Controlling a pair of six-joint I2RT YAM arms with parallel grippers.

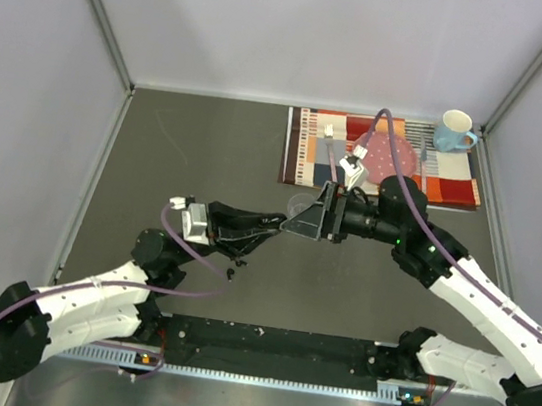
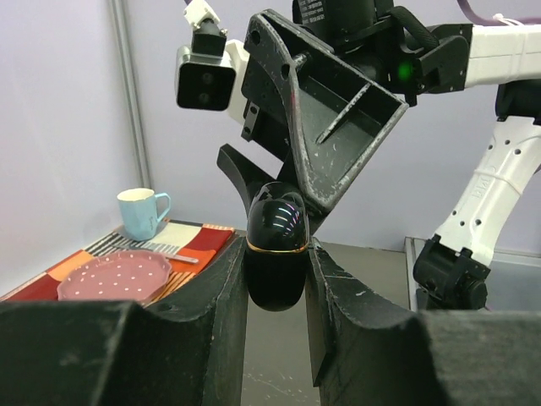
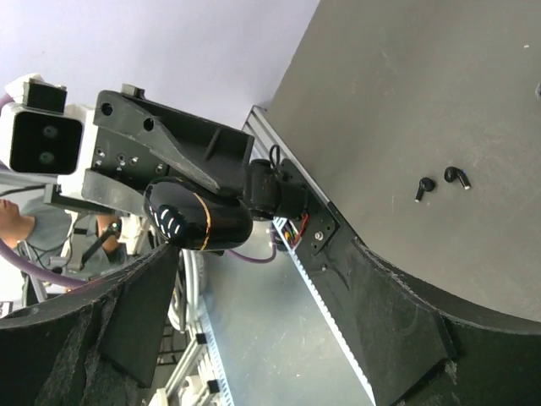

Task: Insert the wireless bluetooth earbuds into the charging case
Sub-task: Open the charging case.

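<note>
A glossy black oval charging case with a gold band [image 2: 275,249] is held upright above the table between my left gripper's [image 2: 276,254] fingers. It also shows in the right wrist view [image 3: 199,216]. In the top view my left gripper [image 1: 270,222] meets my right gripper [image 1: 300,223] at mid-table. My right gripper [image 3: 254,262] is wide open and empty, with one finger [image 3: 135,313] close beside the case's top. Two tiny black earbuds [image 3: 439,182] lie on the grey table. One shows as a speck [image 1: 230,274] below the left gripper.
A striped placemat [image 1: 304,147] at the back right holds a pink plate [image 1: 388,157], a fork and a light blue mug [image 1: 455,130]. A faint clear cup [image 1: 299,205] stands behind the grippers. A black rail [image 1: 271,349] runs along the near edge.
</note>
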